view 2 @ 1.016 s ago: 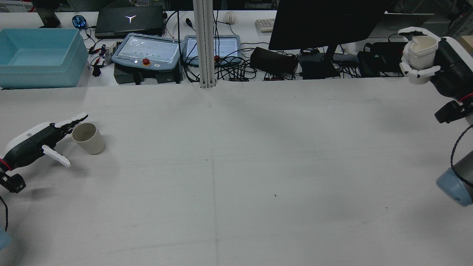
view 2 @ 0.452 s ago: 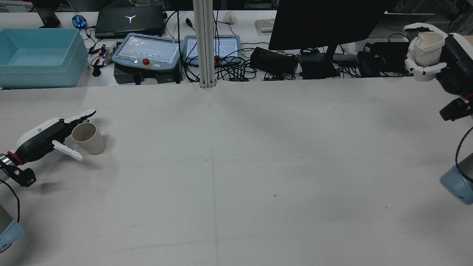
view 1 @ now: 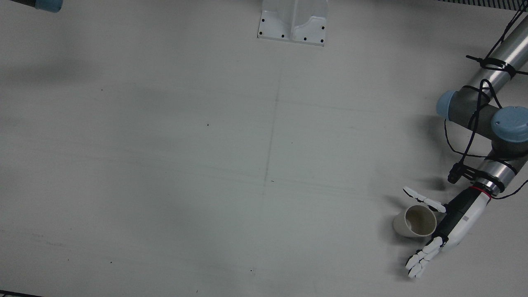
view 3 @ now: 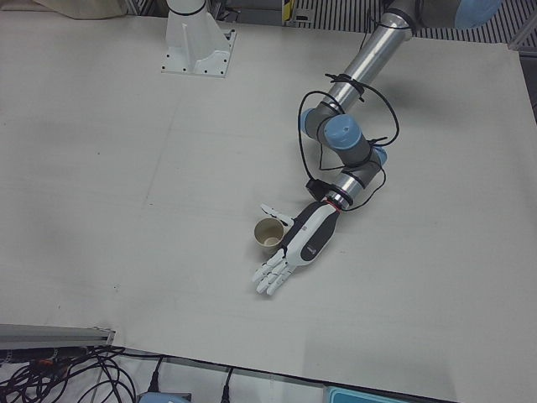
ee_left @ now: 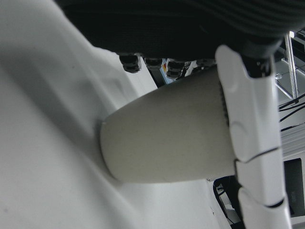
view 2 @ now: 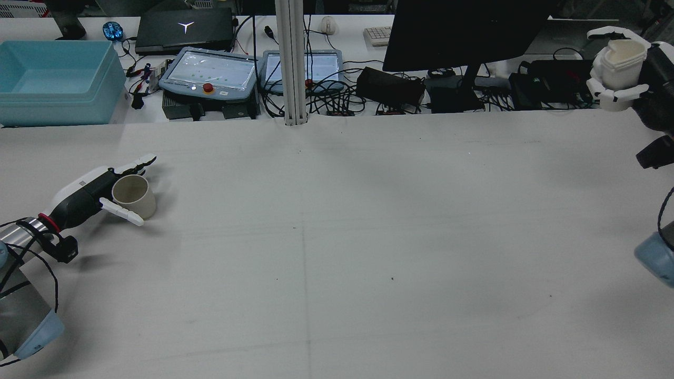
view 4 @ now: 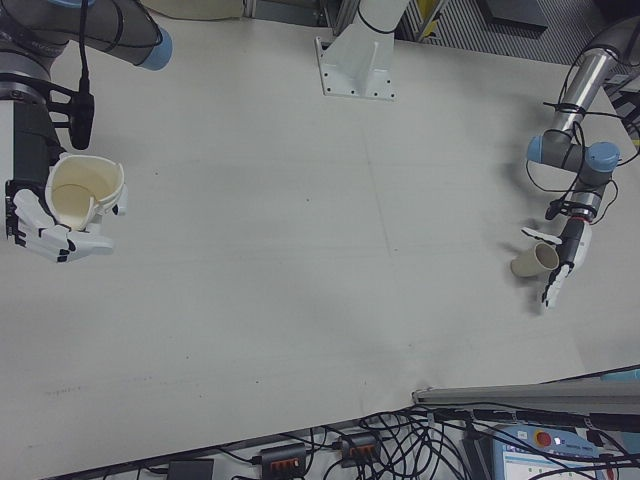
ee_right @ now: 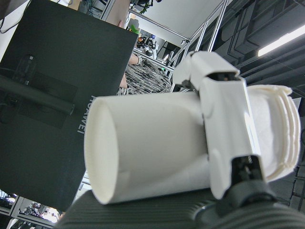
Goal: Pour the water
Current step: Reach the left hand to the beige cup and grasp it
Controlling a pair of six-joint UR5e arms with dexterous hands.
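A beige cup (view 2: 134, 196) stands upright on the table at the left; it also shows in the front view (view 1: 416, 222) and the left-front view (view 3: 268, 233). My left hand (view 2: 92, 197) is open and straddles the cup, fingers stretched past its far side and thumb along its near side. In the left hand view the thumb (ee_left: 248, 119) lies against the cup wall (ee_left: 167, 138). My right hand (view 2: 613, 87) is shut on a white spouted cup (view 2: 621, 60), held upright high above the table's far right; this pair also shows in the right-front view (view 4: 85, 190).
Beyond the table's far edge are a blue bin (view 2: 52, 79), two teach pendants (view 2: 210, 73), a monitor (view 2: 463, 31) and cables. A white post (view 2: 292, 63) rises at the back centre. The left arm's elbow (view 1: 507, 123) hangs over the table near the beige cup.
My left hand has slid forward so its fingers now straddle the beige cup, and the cup has shifted slightly right. My right hand has moved right and up with the white cup.
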